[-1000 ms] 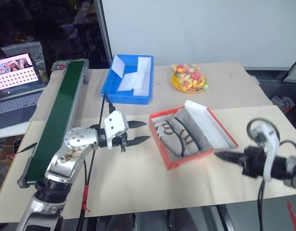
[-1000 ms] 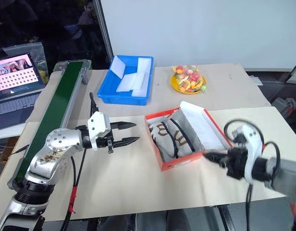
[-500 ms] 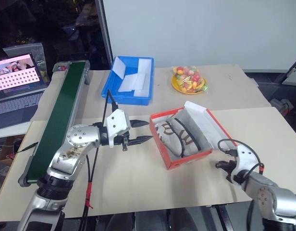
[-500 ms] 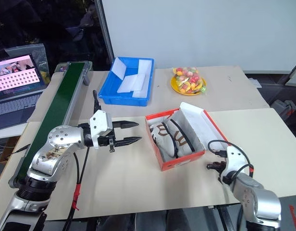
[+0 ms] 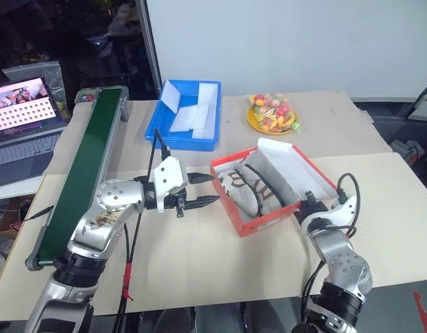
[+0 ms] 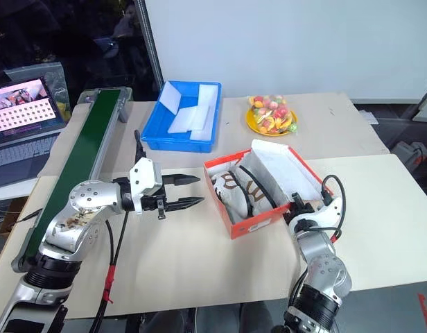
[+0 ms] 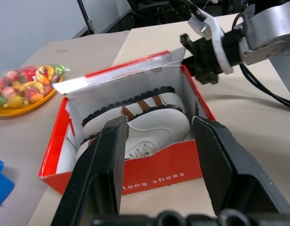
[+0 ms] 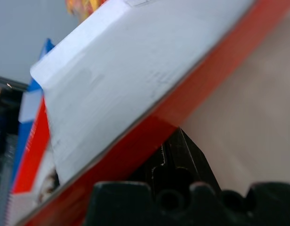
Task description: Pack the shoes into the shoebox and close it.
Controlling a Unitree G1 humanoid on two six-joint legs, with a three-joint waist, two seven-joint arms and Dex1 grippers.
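The red-orange shoebox [image 5: 260,223] lies open near the table's middle, and both grey-white shoes [image 5: 251,182] with dark sole edges lie side by side inside it. Its hinged lid [image 5: 294,166], white inside, stands partly raised along the right side. My right gripper [image 5: 301,207] is shut, with its tip pressed against the lid's red outer face [image 8: 135,141] from below. My left gripper [image 5: 213,187] hovers open just left of the box, pointing at it and touching nothing. In the left wrist view the box [image 7: 154,176] shows between the two fingers [image 7: 105,160].
A blue tray [image 5: 188,114] with white pieces stands at the back. A yellow plate of wrapped sweets [image 5: 271,113] sits to its right. A green conveyor belt [image 5: 85,166] runs along the left, with a laptop [image 5: 23,104] beyond it. Bare tabletop lies in front of the box.
My right arm swung forward and in to the box's right side, and its shut tip now sits under the lid. The lid has tipped up and the box slid slightly left. The left gripper stayed still.
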